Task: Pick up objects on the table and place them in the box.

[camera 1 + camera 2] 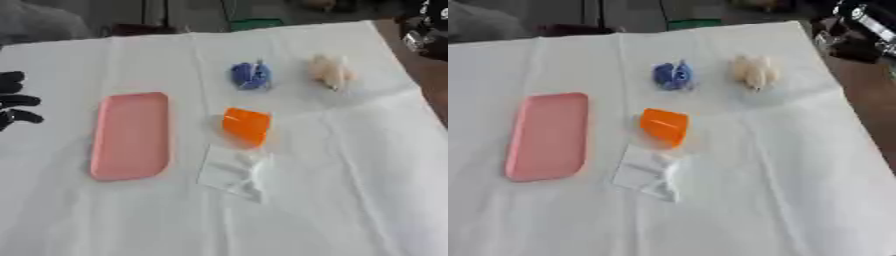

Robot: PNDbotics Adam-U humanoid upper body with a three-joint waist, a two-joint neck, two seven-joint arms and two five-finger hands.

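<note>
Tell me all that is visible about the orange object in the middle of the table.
The orange object is a small tapered cup lying on its side, glossy and slightly translucent, so it looks like plastic. It sits tilted on the white tablecloth, near the middle. A clear crumpled wrapper lies just in front of it, at its near edge; whether they touch I cannot tell. The pink tray lies to its left, apart from it. The blue object is behind it. No hand touches it.
</note>
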